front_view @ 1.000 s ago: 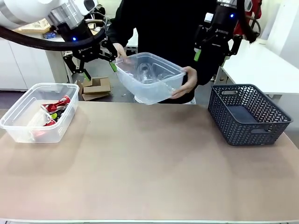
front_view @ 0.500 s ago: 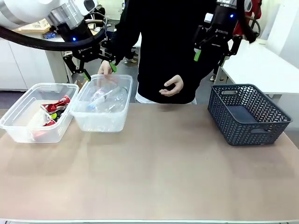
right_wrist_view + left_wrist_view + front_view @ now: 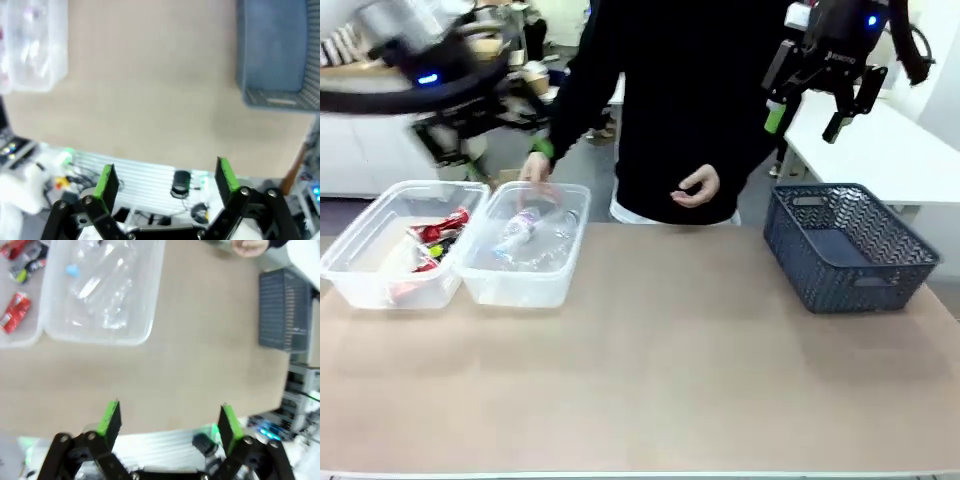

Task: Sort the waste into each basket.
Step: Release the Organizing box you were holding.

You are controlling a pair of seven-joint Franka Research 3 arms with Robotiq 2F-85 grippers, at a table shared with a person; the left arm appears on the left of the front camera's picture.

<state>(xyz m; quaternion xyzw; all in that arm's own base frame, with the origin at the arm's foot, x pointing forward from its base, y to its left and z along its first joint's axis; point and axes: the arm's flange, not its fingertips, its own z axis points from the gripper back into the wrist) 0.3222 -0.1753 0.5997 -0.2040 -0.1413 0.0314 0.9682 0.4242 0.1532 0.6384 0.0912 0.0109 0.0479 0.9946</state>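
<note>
Right gripper: released, raised. Left gripper: released, empty. Bottle tub: newly set by person's hand beside can tub on bench; sorting not yet begun.

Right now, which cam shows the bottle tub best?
Left wrist view: it looks down into the bottle tub, so the clear bottles inside show. Front view sees it side-on, beside the can tub, with a hand at its far rim. Right wrist view catches just a blurred part.

Tan table carries two clear tubs and grey basket
</note>
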